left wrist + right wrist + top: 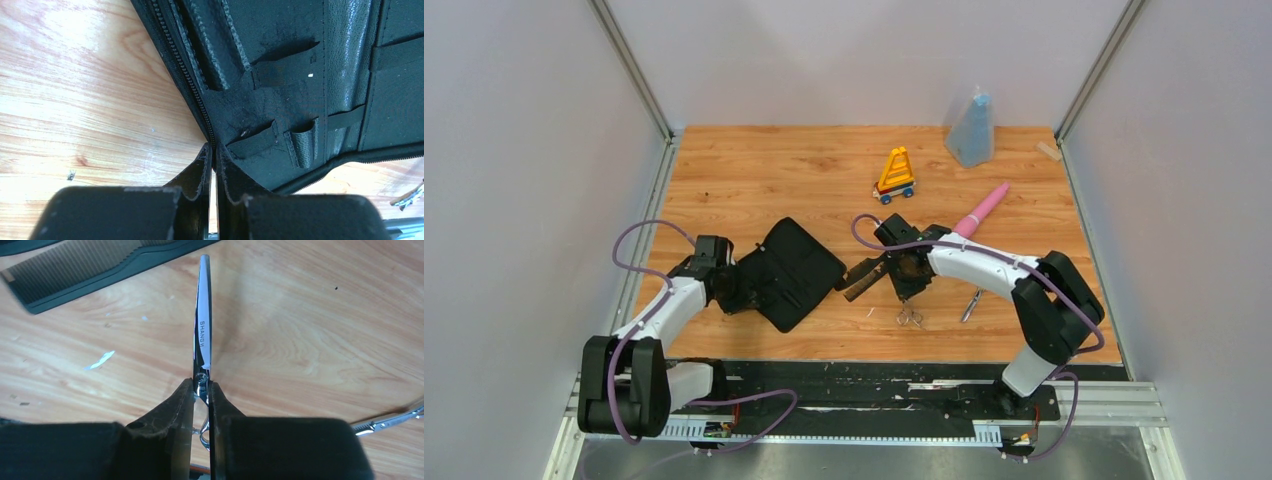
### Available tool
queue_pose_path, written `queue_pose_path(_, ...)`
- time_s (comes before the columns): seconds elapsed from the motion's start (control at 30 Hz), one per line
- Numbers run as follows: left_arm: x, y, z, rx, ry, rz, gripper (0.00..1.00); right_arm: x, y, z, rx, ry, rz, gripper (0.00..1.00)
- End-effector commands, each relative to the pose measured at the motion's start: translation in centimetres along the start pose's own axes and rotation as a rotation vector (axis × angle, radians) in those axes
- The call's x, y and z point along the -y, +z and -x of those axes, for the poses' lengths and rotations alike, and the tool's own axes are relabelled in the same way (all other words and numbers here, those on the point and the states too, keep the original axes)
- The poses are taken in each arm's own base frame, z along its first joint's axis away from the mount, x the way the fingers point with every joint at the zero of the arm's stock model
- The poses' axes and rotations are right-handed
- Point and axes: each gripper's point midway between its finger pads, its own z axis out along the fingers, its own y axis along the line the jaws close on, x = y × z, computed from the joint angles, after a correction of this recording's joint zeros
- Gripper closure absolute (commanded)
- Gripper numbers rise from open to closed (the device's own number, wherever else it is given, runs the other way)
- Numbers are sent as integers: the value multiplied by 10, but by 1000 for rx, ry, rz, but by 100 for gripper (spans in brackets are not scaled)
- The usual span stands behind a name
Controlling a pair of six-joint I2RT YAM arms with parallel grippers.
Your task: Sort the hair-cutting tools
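Pinching the zipper edge of the black case (794, 270) near the left edge of the table (754, 170), the left gripper (212, 156) may slip off. Mid-table, the right gripper (201, 390) nips the scissors (204, 330) at their pivot; so thin a hold could let them swivel.

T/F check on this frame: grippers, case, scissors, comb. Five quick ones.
1. The right gripper is shut on scissors. True.
2. The left gripper hangs open, clear of everything. False: it is shut on the edge of the black case.
3. The case lies open, its inner loops showing. True.
4. The second scissors sit in the case. False: they lie on the table, right of the held pair.
5. A comb lies on the table. True.
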Motion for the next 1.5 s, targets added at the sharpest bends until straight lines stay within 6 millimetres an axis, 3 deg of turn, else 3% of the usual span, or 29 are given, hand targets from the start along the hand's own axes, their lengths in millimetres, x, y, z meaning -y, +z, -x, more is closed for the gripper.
queue_pose_path(0.0,8,-3,0,6,-15,-46,91,-23,-45,31,139,-74,56,100)
queue_pose_path(0.17,14,-2,-2,-6,-29,-80,92,-65,-72,40,196,-173,154,100)
queue_pose_path(0.3,21,-2,-3,-6,-32,-115,94,-108,-82,45,201,-259,253,100)
queue_pose_path(0.43,27,-4,-5,-3,-15,-129,95,-143,-82,48,183,-336,334,100)
queue_pose_path(0.57,33,-6,-10,-3,1,-142,97,-166,-71,44,128,-398,382,100)
queue_pose_path(0.83,50,-10,-17,10,22,-213,100,-186,-39,24,16,-464,445,100)
queue_pose_path(1.07,61,-10,-31,-3,55,-246,100,-198,-27,17,-34,-498,476,100)
queue_pose_path(1.47,75,-26,-27,73,79,-341,100,-195,-14,-7,-164,-481,457,100)
